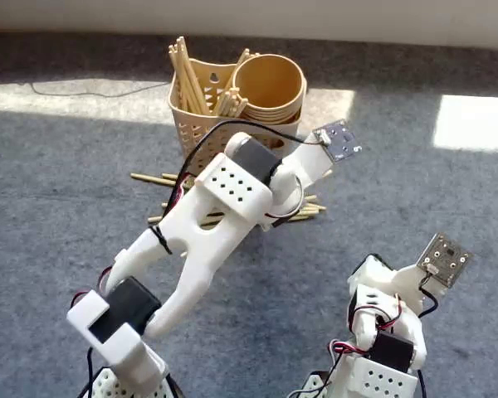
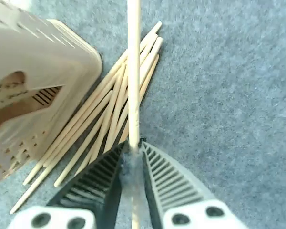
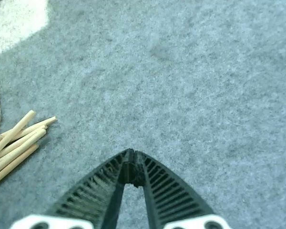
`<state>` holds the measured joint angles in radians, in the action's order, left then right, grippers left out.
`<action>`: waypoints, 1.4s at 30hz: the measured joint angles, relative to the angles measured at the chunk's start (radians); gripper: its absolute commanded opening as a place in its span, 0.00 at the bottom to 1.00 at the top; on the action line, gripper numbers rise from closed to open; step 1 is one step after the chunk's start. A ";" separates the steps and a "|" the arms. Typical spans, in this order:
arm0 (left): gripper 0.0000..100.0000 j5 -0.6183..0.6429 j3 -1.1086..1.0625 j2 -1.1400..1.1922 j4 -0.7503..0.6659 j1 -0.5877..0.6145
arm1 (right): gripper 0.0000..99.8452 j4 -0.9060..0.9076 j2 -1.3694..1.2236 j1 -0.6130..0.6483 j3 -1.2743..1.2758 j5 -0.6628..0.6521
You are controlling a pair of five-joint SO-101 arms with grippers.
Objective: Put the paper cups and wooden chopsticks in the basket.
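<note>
Just beside the basket [image 1: 195, 137], the left end effector [image 2: 132, 149] is clamped on one wooden chopstick [image 2: 133, 71]. The stick's long axis runs straight out from the fingertips, over the loose chopsticks [image 2: 102, 114] lying on the carpet [image 2: 229, 95] against the basket's foot. The basket holds stacked paper cups [image 1: 270, 83] and upright chopsticks [image 1: 189, 75]. The right end effector [image 3: 132, 160], farther off, is closed and empty.
</note>
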<state>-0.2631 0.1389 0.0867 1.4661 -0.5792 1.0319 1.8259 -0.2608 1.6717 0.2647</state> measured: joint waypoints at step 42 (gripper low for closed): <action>0.00 0.508 -0.331 -0.574 -1.076 0.430 | 0.01 0.000 0.000 0.000 0.000 0.000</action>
<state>0.2447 -0.1926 -0.4872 0.3905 -0.1496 1.0319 1.8259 -0.2608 1.6717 0.2647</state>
